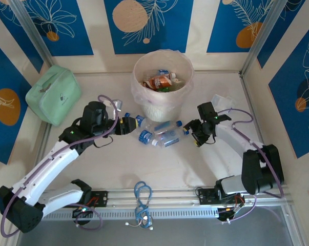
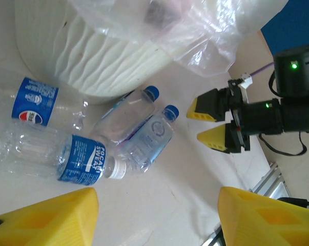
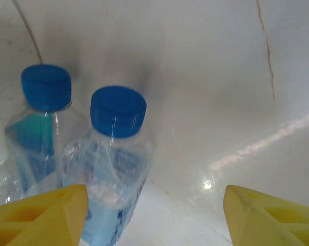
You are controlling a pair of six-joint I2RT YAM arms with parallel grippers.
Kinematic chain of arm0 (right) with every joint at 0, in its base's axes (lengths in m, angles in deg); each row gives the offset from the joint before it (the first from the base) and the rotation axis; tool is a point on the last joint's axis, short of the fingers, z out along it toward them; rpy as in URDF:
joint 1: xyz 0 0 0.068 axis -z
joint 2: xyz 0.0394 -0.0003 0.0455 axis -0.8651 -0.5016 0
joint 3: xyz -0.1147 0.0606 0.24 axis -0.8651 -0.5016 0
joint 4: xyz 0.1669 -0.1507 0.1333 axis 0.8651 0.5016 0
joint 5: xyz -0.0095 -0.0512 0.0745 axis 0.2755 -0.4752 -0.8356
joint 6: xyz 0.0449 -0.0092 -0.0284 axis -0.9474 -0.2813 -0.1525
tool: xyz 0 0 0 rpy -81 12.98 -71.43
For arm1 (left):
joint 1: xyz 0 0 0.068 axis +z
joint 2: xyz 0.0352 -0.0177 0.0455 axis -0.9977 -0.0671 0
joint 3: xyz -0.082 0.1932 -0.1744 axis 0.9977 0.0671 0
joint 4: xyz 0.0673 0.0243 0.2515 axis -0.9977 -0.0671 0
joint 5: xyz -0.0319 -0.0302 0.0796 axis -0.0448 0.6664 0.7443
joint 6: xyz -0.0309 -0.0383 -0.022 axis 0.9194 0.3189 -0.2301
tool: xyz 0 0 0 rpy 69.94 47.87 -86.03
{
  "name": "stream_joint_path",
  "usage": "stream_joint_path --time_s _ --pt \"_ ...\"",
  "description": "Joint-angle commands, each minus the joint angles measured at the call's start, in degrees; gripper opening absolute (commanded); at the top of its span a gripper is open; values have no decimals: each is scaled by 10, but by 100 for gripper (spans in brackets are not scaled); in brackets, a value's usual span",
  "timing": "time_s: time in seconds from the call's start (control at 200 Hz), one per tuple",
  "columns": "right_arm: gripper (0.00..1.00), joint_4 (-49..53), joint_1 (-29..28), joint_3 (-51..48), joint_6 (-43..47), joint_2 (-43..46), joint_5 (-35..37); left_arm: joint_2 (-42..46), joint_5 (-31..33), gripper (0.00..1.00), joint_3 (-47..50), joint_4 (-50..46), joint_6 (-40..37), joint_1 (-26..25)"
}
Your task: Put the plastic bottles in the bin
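Observation:
The cream bin with its clear liner stands at the back middle, with several bottles inside. A cluster of clear bottles with blue labels lies on the table just in front of it. My left gripper is open at the cluster's left end. Its yellow fingers stand wide apart, short of a Pocari Sweat bottle, a Pepsi-labelled bottle and two blue-capped bottles. My right gripper is open at the cluster's right end, a blue-capped bottle by its left finger.
A mint-green pouch lies at the back left. Patterned walls close the table on three sides. A metal rail with a loose blue cable runs along the near edge. Something of crumpled clear plastic lies behind the right arm.

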Motion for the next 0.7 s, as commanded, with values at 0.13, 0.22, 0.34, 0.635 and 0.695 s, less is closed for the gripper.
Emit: stream_joint_path --time_s 0.13,0.22,0.34,0.635,0.695 --pt "68 -37 -1 53 -22 -70 9 11 -30 61 29 48 27 4" --pt "66 -40 -2 65 -30 -90 15 12 -36 60 40 55 32 4" --pt "63 -32 -3 77 -41 -120 22 11 -41 60 51 61 38 3" --pt "59 -45 -13 81 -62 -153 22 8 -53 60 73 80 50 0" --pt "57 -47 -15 81 -65 -156 23 4 -53 60 75 83 52 -1"
